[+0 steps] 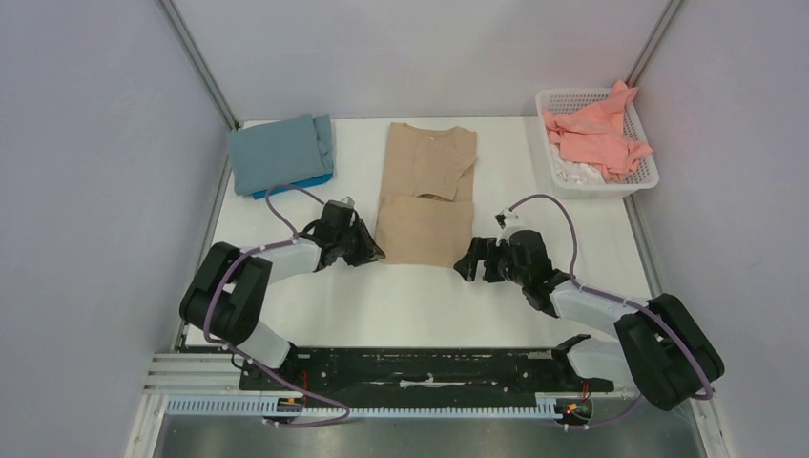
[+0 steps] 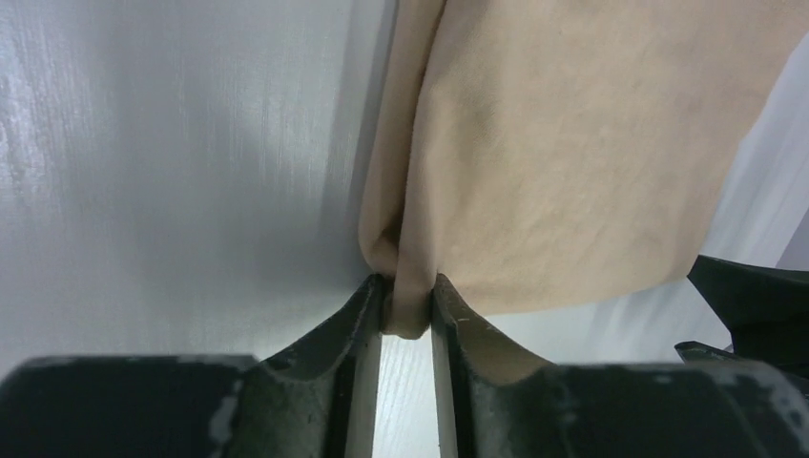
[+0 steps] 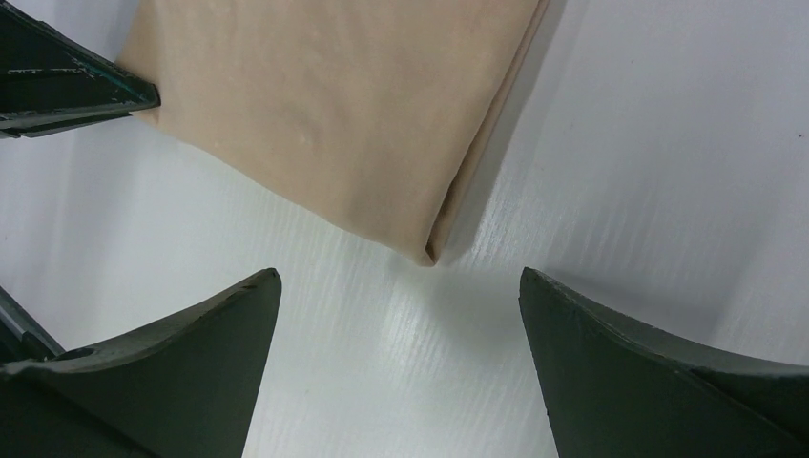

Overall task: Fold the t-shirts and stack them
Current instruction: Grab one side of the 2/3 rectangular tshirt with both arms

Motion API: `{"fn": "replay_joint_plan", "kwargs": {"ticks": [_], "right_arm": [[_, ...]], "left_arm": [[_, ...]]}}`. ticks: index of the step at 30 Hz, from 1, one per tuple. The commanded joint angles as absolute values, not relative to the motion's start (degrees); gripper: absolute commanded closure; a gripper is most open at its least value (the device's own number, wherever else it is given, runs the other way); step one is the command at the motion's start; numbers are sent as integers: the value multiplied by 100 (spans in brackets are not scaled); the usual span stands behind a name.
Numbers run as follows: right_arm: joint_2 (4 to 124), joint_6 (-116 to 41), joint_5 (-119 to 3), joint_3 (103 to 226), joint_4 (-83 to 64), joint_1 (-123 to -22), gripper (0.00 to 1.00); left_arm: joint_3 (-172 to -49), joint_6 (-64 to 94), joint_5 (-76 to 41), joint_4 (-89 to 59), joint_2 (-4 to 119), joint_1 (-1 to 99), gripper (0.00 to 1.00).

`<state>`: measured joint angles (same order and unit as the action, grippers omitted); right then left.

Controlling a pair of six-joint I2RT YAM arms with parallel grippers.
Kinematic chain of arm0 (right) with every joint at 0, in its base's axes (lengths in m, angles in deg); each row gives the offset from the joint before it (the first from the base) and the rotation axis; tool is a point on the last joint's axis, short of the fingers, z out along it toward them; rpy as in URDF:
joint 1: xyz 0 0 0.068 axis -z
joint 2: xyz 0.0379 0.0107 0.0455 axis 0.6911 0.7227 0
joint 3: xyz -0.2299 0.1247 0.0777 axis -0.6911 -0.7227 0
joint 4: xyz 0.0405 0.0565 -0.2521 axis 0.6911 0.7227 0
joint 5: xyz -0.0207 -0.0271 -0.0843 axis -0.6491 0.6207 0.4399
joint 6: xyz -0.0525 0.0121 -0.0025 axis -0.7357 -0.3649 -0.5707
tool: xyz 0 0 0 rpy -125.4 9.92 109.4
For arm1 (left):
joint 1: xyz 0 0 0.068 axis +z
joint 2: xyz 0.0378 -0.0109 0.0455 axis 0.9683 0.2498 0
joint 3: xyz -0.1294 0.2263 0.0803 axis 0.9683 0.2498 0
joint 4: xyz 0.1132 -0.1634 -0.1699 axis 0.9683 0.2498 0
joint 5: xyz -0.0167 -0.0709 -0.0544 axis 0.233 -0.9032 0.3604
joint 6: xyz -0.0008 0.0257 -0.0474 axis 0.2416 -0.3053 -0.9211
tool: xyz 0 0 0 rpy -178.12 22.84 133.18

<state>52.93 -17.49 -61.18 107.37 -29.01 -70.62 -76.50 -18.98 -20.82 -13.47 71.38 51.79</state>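
A beige-tan t-shirt lies partly folded in the middle of the table, its lower part doubled over. My left gripper is shut on the shirt's near left corner, pinched between the jaws in the left wrist view. My right gripper is open and empty just off the near right corner. A folded grey-blue shirt lies on a bright blue one at the back left. Salmon pink shirts fill the basket.
A white lattice basket stands at the back right. Grey walls close in the table on the left, right and back. Bare white tabletop lies between the shirt and the arm bases.
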Motion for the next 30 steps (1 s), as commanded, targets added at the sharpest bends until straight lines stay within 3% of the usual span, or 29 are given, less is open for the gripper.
{"fn": "replay_joint_plan", "kwargs": {"ticks": [1,2,3,15,19,24,30], "right_arm": [[5444,-1638,-6130,10715,-3108,-7129,3],[5487,-1637,-6116,10727,-3104,-7155,4],[5526,-1625,-6098,10752,-3080,-7167,6],[6152,-1400,-5223,11113,-2974,-7484,33],[6058,-1421,-4517,11072,-2754,-7630,35],[6176,-1457,-4617,11071,-2849,-7663,43],[6485,-1573,-4665,11226,-2837,-7938,64]], "left_arm": [[-7762,-1950,-1987,-1250,7516,5176,80],[-7810,-1950,-2010,-1251,7598,5180,94],[-7839,-1925,-2020,-1247,7660,5180,98],[-7591,-1818,-1825,-1249,7444,5172,98],[-7600,-1818,-1822,-1247,7448,5175,98],[-7602,-1836,-1823,-1396,7481,5177,98],[-7592,-1876,-1708,-1394,7475,5169,98]]}}
